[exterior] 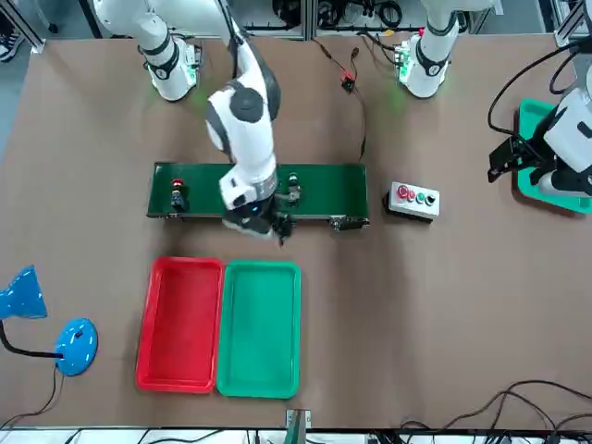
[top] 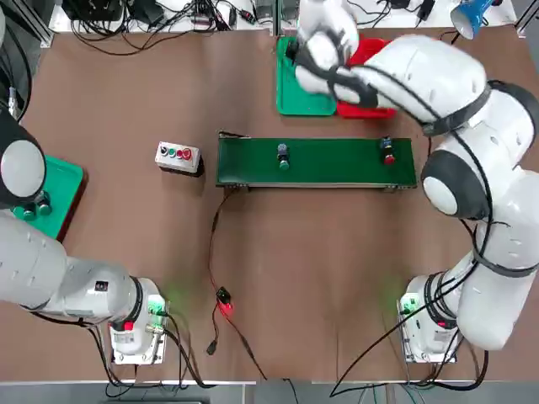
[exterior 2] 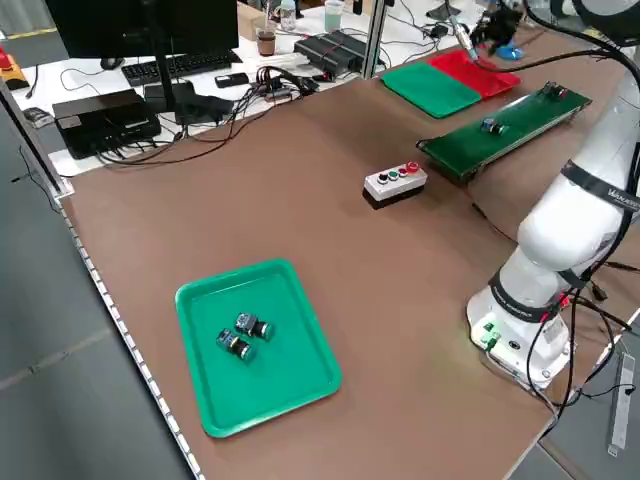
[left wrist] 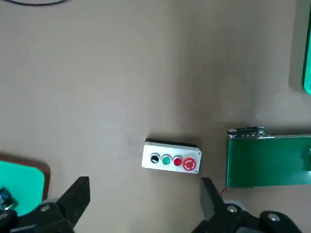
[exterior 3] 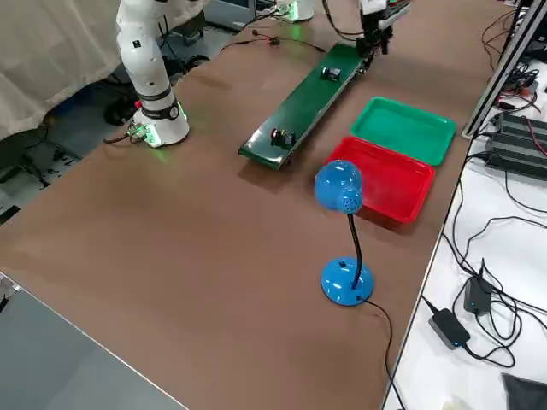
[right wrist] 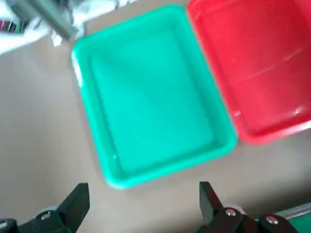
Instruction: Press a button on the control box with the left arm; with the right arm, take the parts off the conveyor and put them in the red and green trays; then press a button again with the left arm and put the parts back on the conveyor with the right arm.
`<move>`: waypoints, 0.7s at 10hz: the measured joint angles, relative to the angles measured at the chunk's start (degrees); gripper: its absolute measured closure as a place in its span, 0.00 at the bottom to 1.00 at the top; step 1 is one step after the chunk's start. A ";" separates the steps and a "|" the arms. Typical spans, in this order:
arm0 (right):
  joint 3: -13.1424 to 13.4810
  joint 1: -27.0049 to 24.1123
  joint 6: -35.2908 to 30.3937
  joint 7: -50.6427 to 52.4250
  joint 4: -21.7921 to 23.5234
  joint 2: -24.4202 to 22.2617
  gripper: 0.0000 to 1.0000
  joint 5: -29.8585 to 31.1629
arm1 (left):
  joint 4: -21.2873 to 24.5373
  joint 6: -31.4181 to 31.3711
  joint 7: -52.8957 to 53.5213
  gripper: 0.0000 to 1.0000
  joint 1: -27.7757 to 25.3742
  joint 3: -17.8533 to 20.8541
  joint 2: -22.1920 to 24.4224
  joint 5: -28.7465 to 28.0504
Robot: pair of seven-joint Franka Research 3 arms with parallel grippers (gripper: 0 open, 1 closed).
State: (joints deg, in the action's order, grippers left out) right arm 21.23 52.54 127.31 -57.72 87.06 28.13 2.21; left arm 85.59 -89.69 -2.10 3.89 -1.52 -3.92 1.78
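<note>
Overhead, the right gripper (exterior: 277, 225), jaws apart and empty, hovers between the conveyor (top: 337, 162) and the green tray (exterior: 261, 328). Both parts, green-capped (top: 283, 155) and red-capped (top: 387, 151), rest on the belt. Far left, the left gripper (left wrist: 141, 206) hangs open near the control box (top: 178, 156).

- Light is even and bright across the brown surface (top: 278, 252), coming from overhead; shadows are short and soft.
- The control box (top: 178, 156) casts a thin dark shadow along its near edge in the top view.
- The conveyor (top: 317, 161) shows a narrow shadow along its near side.
- The right arm (top: 438, 93) has pale sheen on its rounded white shells, with no harsh glare.
- The right wrist view is soft and smeared: the green tray (right wrist: 150, 97) and red tray (right wrist: 252, 63) have blurred rims, and the red one carries faint streaks of reflected light.
- The left wrist view is sharp at the control box, softer at the dark fingers (left wrist: 73, 201).
- Green status lights glow at both arm bases.
- The blue lamp (exterior 3: 340, 192) casts hardly any shadow in the right side view.
</note>
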 joint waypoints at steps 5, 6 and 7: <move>4.06 -15.33 -11.35 17.90 -4.33 -12.13 0.00 -0.04 | -0.01 0.00 0.00 0.00 0.01 0.03 0.00 0.00; 4.08 -18.46 -15.10 24.57 -4.37 -15.36 0.00 -0.07 | -0.01 0.00 0.00 0.00 0.00 0.05 0.00 0.00; 4.04 -21.26 -19.11 31.47 -4.33 -18.20 0.00 -0.39 | -0.01 0.00 0.01 0.00 -0.01 0.06 0.00 0.00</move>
State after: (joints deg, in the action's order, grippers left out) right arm 25.27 31.28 108.20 -26.26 82.73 9.93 1.83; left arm 85.58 -89.69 -2.10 3.88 -1.46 -3.92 1.78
